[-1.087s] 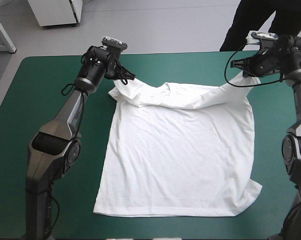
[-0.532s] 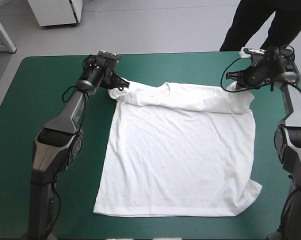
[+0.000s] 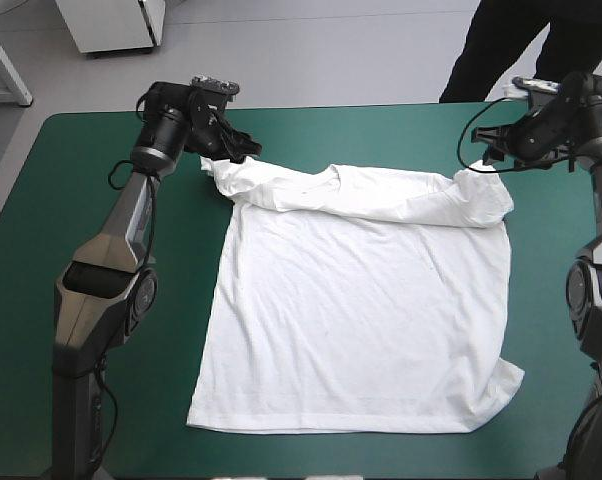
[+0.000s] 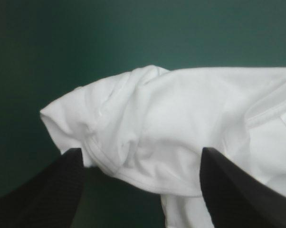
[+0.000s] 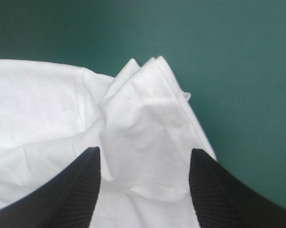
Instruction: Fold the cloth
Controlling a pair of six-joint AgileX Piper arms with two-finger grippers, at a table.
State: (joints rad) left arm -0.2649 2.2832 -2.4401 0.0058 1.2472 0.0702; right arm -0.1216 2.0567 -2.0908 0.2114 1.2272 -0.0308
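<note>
The T-shirt [image 3: 361,320] lay spread on the table [image 3: 71,220], its far edge folded back onto itself. My left gripper [image 4: 140,154] stood wide open and my right gripper [image 5: 145,152] about half open, holding nothing, each over a far corner of the T-shirt.

The left arm [image 3: 126,220], at the left of the high view, is built of dark grey metallic links joined by rounded black housings. The lowest housing, toward the lower left, has a round grey cap on its side. The right arm [image 3: 593,290], along the right edge, appears to be of the same make, though little of it shows. In the wrist views the left gripper [image 4: 140,151] and the right gripper [image 5: 144,149] each have two broad black fingers [image 5: 69,192], curved like fins.
</note>
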